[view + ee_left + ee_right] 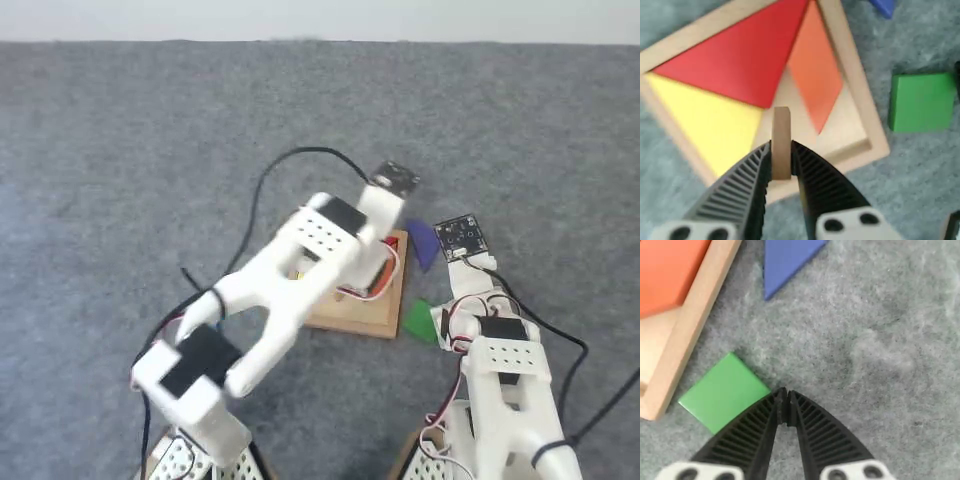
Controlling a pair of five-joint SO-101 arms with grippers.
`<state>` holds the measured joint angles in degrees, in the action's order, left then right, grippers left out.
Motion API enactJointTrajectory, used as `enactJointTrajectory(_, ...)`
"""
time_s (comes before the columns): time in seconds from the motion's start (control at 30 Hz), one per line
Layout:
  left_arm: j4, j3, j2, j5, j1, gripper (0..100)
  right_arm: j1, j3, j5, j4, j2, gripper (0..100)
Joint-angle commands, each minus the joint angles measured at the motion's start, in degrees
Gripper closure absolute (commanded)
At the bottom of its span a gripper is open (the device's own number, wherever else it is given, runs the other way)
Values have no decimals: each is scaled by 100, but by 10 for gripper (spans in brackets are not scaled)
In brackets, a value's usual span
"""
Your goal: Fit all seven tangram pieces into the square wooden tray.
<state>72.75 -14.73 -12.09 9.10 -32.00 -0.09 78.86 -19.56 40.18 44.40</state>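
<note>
Directly over the tray (864,100) the left gripper (781,149) pinches a tan piece (781,125); the right gripper (784,393) sits pressed together.

Red triangle (740,55), yellow triangle (710,125), orange piece (815,75), tan piece (781,142), pale tray (857,85), green square (922,102), blue triangle (787,257).
</note>
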Motion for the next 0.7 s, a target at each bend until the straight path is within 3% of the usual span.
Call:
enactJointTrajectory(0.0,-158,558,-308,88,-105,988,-40,-53,-70,-84,154,990)
enactJointTrajectory(0.53,-158,927,-563,-607,299,986,-40,-53,-70,-84,154,990)
enactJointTrajectory(0.67,-132,927,-563,-774,264,907,-40,-53,-70,-84,154,990)
